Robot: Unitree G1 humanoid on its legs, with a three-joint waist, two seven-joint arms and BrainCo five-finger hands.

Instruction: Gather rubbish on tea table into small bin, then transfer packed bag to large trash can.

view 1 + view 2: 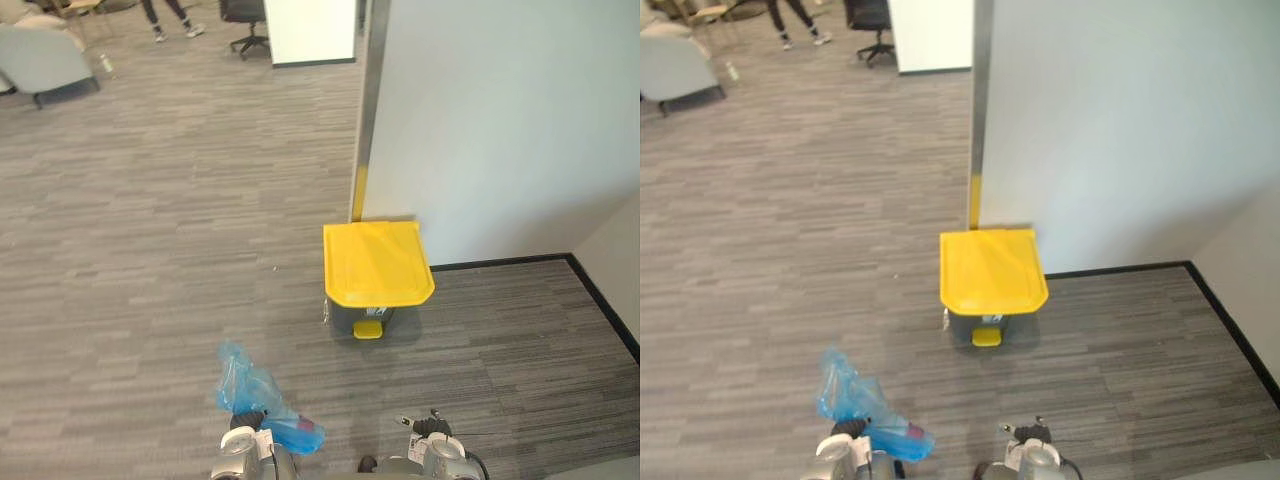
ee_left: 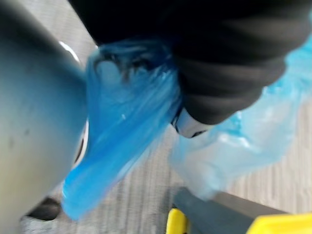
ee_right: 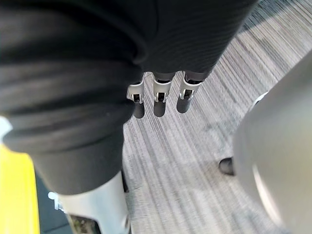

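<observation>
The grey carpeted floor (image 1: 150, 250) lies open across the left and middle of the left eye view, with free room on all sides but one of the large trash can (image 1: 378, 262). The can stands at frame centre with its yellow lid closed, its back against the end of a white wall (image 1: 500, 120) that fills the upper right. A dark skirting line runs off to the right edge. At the lower left, the left hand (image 1: 246, 420) grasps the blue bag (image 1: 245, 385) by its gathered neck. The bag is clear of the can and on the near side of it. In the left wrist view the plastic is bunched tight beside the dark cover, which hides most of the fingers, and in the left eye view something pink inside the bag is too small to make out. The right hand (image 3: 160, 100) hangs released, its fingers straight and holding nothing, low at the bottom edge of the eye views. At the upper left, cut off by the frame, are a grey armchair (image 1: 45, 55), an office chair (image 1: 245, 25) and a person's legs (image 1: 170, 15).
</observation>
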